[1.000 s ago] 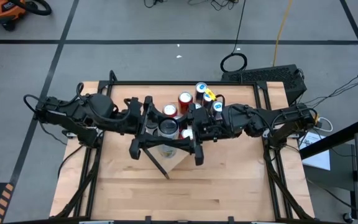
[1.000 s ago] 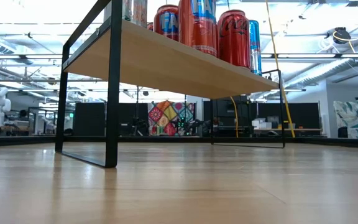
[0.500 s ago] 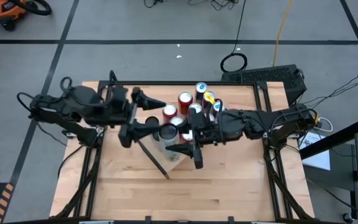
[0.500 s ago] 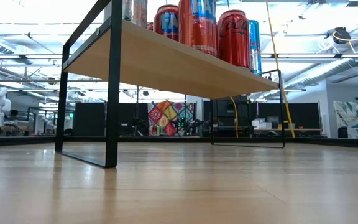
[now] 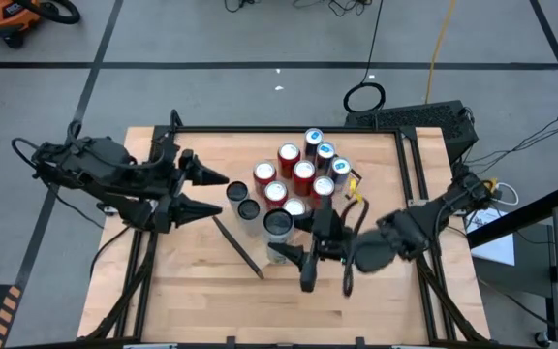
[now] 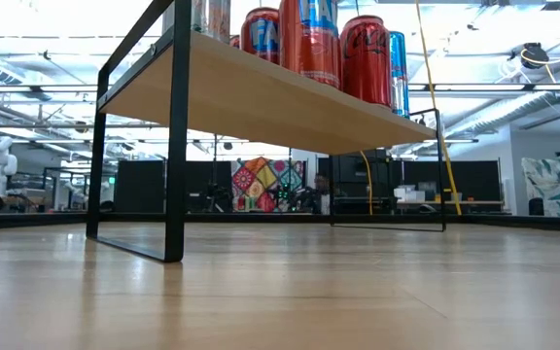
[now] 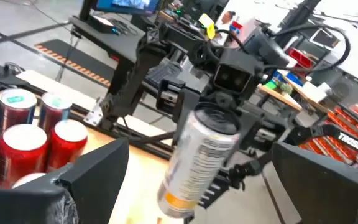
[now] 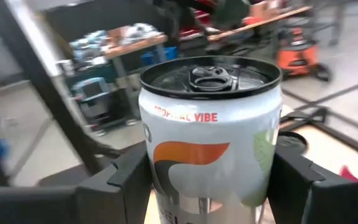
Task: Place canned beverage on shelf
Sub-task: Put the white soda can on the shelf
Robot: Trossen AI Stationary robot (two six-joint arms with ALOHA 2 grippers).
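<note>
Handover done: white can (image 8: 210, 137) now pinched upright between right gripper (image 5: 279, 254) jaws, at shelf (image 5: 281, 254) near edge | left gripper (image 5: 204, 192) has been released and withdrawn, jaws spread, empty | red cans (image 5: 289, 173) already shelved behind; placement judged imminent

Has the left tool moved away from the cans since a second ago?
Yes. The left tool has pulled back toward the table's left edge, open, clear of the cans on the shelf.
</note>
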